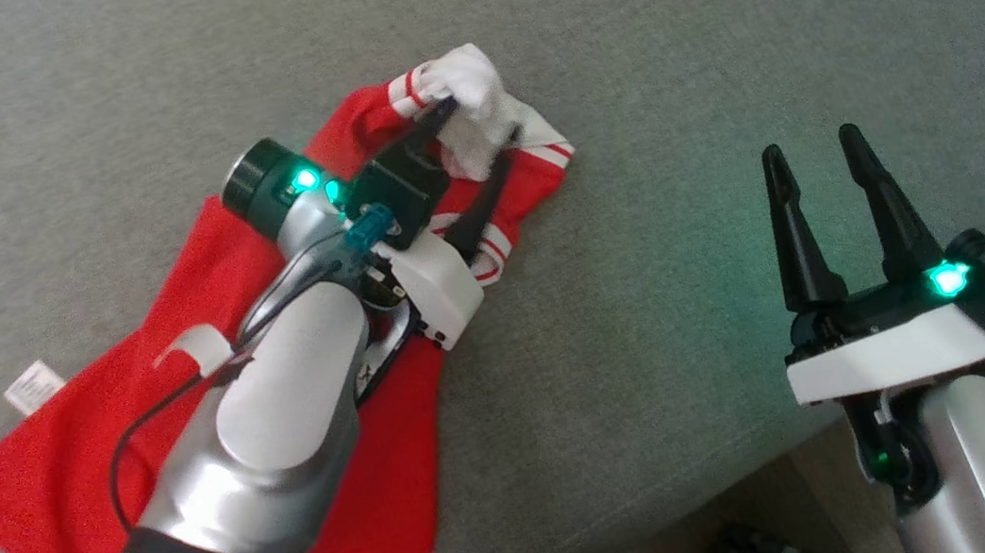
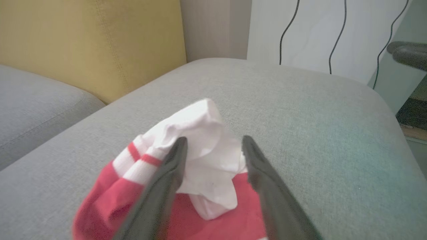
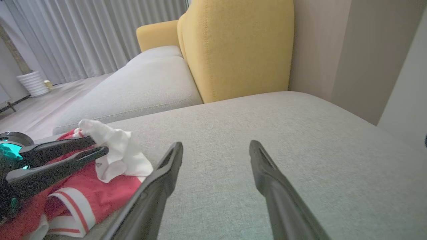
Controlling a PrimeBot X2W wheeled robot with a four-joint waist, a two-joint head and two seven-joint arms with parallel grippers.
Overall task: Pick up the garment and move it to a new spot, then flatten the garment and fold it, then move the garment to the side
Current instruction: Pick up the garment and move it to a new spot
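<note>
The garment is red with white striped cuffs and a bunched white part. It lies spread across the grey sofa cushion, running from lower left to the middle. My left gripper stands open over the bunched end, one finger on each side of the white fabric. In the left wrist view the left gripper has loose cloth between its spread fingers. The right wrist view shows the garment and the left gripper at its left. My right gripper hovers open to the right, apart from the garment, and is empty.
A white label sticks out at the garment's left edge. The cushion's front edge runs at the lower right, with floor below. A yellow backrest rises behind the cushion, and a second grey cushion lies beyond. Cables hang on the wall.
</note>
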